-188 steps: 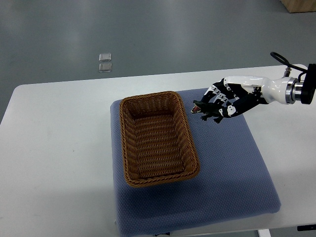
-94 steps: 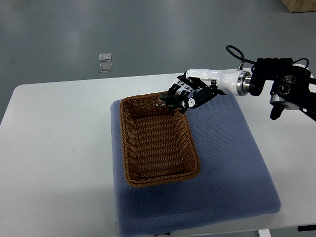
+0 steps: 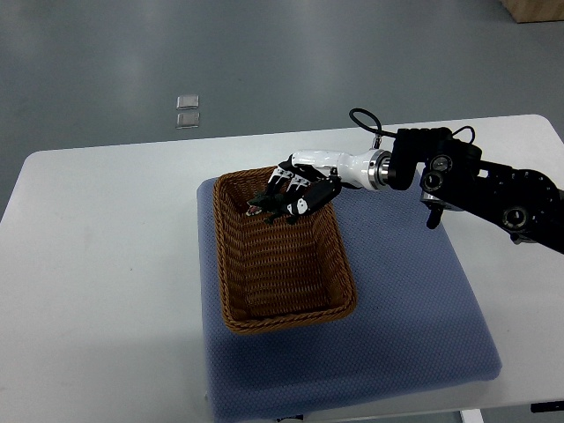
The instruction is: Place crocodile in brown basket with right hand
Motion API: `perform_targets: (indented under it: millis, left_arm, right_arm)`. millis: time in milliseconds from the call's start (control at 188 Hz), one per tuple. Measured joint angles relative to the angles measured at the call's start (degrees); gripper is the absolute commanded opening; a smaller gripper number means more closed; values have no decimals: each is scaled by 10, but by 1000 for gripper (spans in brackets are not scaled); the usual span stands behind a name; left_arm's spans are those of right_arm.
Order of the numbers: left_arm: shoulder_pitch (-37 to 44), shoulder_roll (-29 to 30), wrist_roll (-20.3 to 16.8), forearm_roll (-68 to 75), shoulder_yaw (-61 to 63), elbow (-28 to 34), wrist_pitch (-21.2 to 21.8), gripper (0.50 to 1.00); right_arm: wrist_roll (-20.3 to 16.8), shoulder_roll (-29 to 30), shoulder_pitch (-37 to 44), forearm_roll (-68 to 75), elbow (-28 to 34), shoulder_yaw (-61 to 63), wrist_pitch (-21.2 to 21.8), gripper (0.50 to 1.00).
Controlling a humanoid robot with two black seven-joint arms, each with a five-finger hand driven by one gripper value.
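Observation:
A brown wicker basket (image 3: 231,291) lies on a blue-grey mat on the white table. My right hand (image 3: 286,197) reaches in from the right and hovers over the basket's far end. Its fingers are curled around a small dark green crocodile (image 3: 263,205), whose head pokes out to the left, above the basket's inside. The left arm does not show.
The blue-grey mat (image 3: 405,308) covers the middle of the white table (image 3: 106,282). My right forearm (image 3: 476,181) stretches over the mat's far right corner. Two small clear squares (image 3: 187,111) lie on the grey floor beyond the table.
My right hand has carried the crocodile leftward, from the mat right of the basket, over the rim, to above the basket's far end. More of the arm has come into view.

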Motion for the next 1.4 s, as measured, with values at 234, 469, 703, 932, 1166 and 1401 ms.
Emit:
perform_targets:
  millis: [234,469,703,932,1166,1401]
  left_arm:
    - [0,0,0,0,0,0,0,1000]
    - [0,0,0,0,0,1,0,1000]
    - [0,0,0,0,1,0,0,1000]
    - [0,0,0,0,1,0,0,1000]
    - [0,0,0,0,0,1,0,1000]
    - [0,0,0,0,0,1,0,1000]
  right_arm:
    - [7,26,-7,-14,-24,-8,-4,633]
    - [9,41,-9,-33,-41,-19,-8,670]
    - [10,43,-14,-36,-42,-20,-10,874]
    - [11,41,-17,-33,-42,-13,-8,901]
    - [14,25,-16,-6,-41,63,-2,903]
    - [56,17,-51,119,-43,217,-29,903]
